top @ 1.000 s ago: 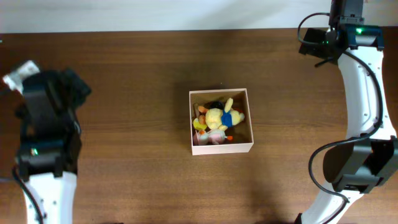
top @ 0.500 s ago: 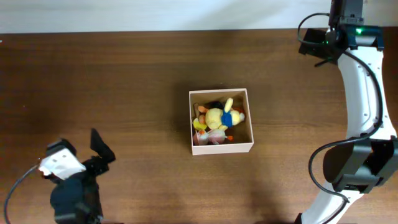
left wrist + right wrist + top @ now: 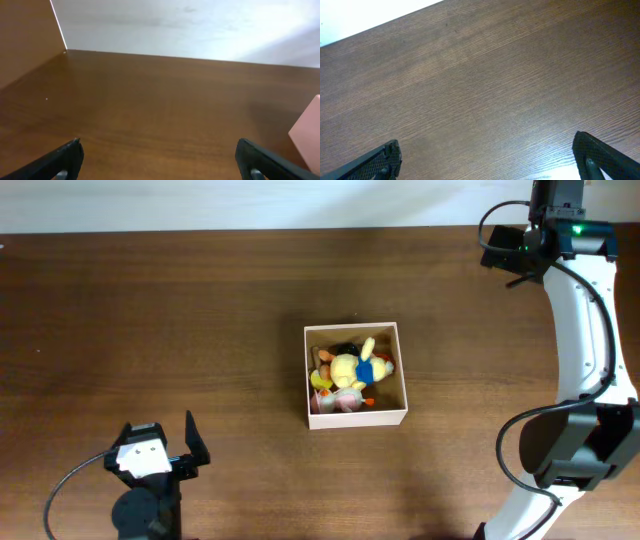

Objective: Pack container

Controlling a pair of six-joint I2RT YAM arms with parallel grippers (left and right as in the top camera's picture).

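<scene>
The container (image 3: pixel 358 418), a square box with white walls, sits in the middle of the table. It holds several small toys, among them a yellow plush (image 3: pixel 345 368) with blue and orange bits. My left gripper (image 3: pixel 162 438) is at the front left, far from the box, open and empty (image 3: pixel 157 150). A pale corner of the container (image 3: pixel 306 134) shows at the right edge of the left wrist view. My right gripper (image 3: pixel 505 258) is at the far right back corner, open and empty (image 3: pixel 485 145) over bare wood.
The brown wooden table (image 3: pixel 200 310) ends at a white wall along the back (image 3: pixel 190 25). No loose objects show outside the box. The right arm's white links (image 3: pixel 585 330) run along the right edge.
My left arm has swung back from the left side of the table to the front left edge. The right arm and the box have not moved.
</scene>
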